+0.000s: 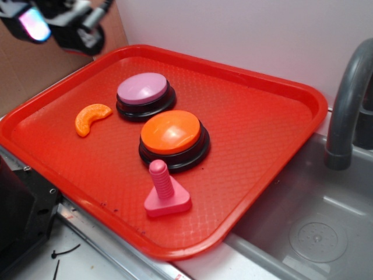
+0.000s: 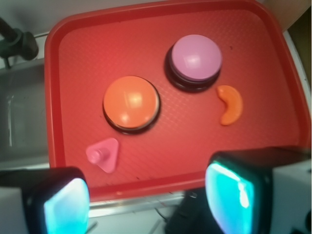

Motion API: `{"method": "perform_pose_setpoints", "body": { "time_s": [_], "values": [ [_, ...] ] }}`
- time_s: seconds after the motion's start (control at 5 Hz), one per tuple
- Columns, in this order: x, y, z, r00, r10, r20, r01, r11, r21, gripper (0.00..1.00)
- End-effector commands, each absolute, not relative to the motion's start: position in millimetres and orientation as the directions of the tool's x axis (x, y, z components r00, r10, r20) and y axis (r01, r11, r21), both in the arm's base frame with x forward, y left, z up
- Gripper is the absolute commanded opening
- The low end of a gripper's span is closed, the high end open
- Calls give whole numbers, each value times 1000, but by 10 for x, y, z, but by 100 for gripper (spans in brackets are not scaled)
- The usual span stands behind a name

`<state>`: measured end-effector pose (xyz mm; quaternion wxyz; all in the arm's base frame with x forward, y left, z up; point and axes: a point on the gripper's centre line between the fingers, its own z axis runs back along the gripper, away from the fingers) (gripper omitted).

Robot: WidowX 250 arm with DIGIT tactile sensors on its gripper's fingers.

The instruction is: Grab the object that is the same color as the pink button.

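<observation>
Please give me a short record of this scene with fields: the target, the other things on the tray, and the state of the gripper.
target: pink bolt, upright on its triangular base, near the tray's front edge
colour reference: pink button
other items: orange button, orange slice
surface: red tray, beside a sink
gripper: open, empty, above the tray's edge, apart from all items
grasp: not yet begun

You get even, bright light with soft shadows; the orange button [image 1: 171, 132] shows mild glare. Your wrist view is blurry, its glowing fingers [image 2: 66, 204] defocused.
</observation>
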<state>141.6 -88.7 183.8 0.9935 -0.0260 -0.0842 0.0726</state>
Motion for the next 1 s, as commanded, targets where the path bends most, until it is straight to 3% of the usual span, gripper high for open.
{"method": "perform_pose_setpoints", "body": {
  "time_s": [0.0,0.4,0.8],
  "values": [
    [1551,-1245,1390,975,168,145,-148,979,-140,100],
    [1585,-1451,943,991,91,99,-74,983,-169,100],
    [1698,-1479,546,995,78,55,-72,993,-98,100]
  ]
}}
